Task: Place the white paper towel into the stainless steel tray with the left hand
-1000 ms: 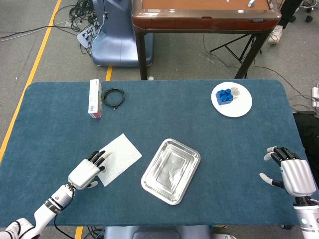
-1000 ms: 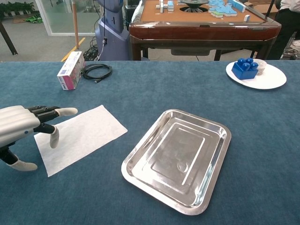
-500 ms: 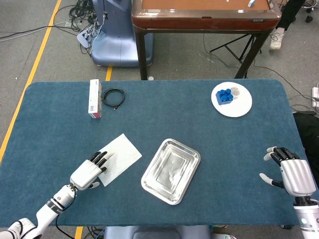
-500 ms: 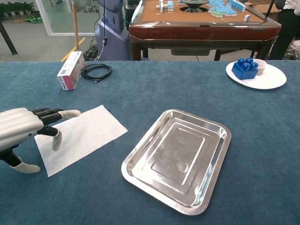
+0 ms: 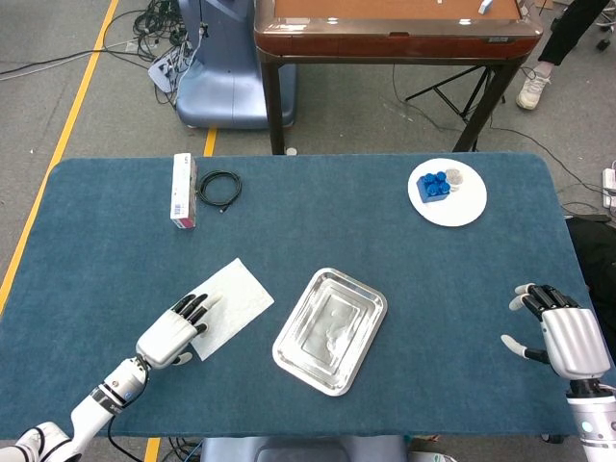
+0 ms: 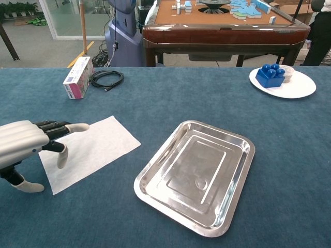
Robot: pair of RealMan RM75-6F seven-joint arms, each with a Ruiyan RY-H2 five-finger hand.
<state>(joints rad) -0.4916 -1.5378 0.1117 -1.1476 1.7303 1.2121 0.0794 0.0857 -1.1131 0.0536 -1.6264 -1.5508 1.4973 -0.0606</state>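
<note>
The towel [image 5: 229, 305] lies flat on the blue table [image 5: 318, 231], left of centre, turned so one corner points far and one near. In the chest view the towel [image 6: 88, 150] is a smooth white sheet with no fold showing. The tray [image 5: 330, 330] sits just to its right, apart from it, tilted the same way, with nothing in it; its polished floor and raised rim show clearly in the chest view [image 6: 235, 204].

The left hand [image 5: 174, 331] is over the towel's near-left corner, palm down, fingers stretched out toward the sheet and spread a little, holding nothing. In the chest view the left hand [image 6: 28, 144] reaches in from the left edge, its fingertips [image 6: 78, 127] above the towel's left edge; whether they touch the paper cannot be told.

The right hand [image 5: 563, 334] is at the near right side of the table, well apart from the tray, fingers apart and slightly curled, holding nothing. It shows only in the head view.

At the far left stand a small box [image 5: 183, 190] and, just to its right, a coiled black cable [image 5: 218, 188]. At the far right is a white plate [image 5: 462, 210] with blue blocks [image 5: 434, 184] on it. Beyond the table stands a brown table [image 5: 395, 38] on dark legs.
</note>
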